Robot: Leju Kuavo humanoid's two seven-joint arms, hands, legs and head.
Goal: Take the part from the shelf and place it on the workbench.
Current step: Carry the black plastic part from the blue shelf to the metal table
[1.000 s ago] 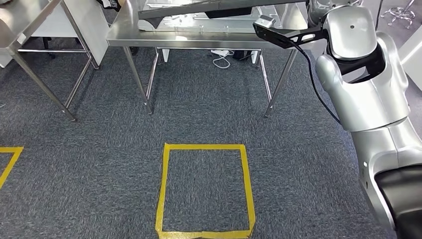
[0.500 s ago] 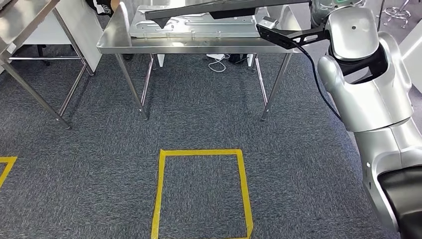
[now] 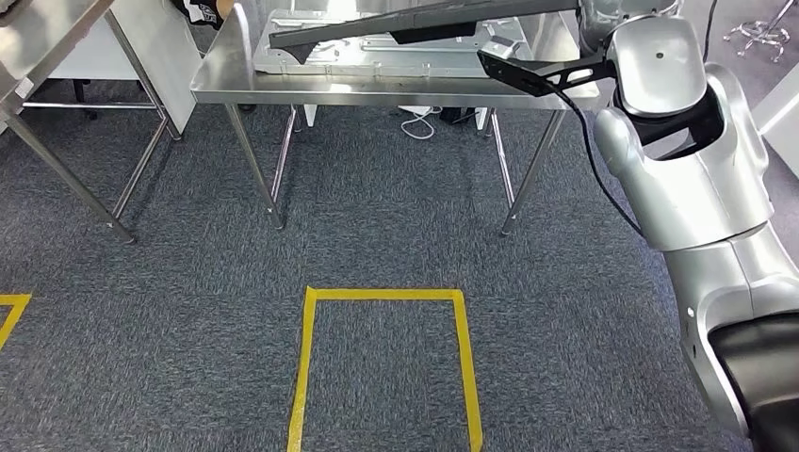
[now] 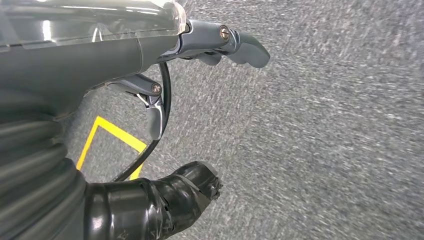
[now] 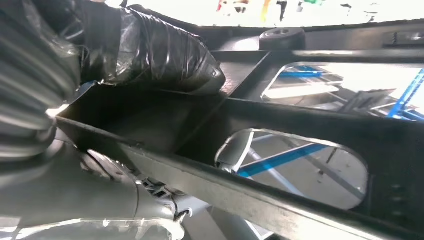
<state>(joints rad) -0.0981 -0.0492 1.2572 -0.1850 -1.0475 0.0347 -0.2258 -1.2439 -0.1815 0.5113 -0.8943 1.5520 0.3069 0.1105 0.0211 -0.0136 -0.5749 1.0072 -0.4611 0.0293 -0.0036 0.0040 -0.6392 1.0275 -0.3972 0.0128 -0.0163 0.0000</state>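
A long black part [image 3: 415,24] with oval cut-outs [image 5: 300,130] hangs tilted just above the steel workbench [image 3: 377,87]. My right hand [image 5: 150,50] grips one end of it, the taped thumb pressed on its upper edge. The right arm [image 3: 678,141] reaches up along the right side of the head view. My left hand [image 4: 150,95] hangs over the carpet with fingers apart and nothing in it.
A flat silver plate [image 3: 377,52] lies on the workbench under the part. Another steel table [image 3: 47,38] stands at the left. A yellow tape square [image 3: 382,367] marks the grey carpet in front. Cables [image 3: 419,122] lie under the workbench.
The whole picture has shifted, so the camera has moved; the workbench sits a little lower and nearer in the frame. The part stays held over it.
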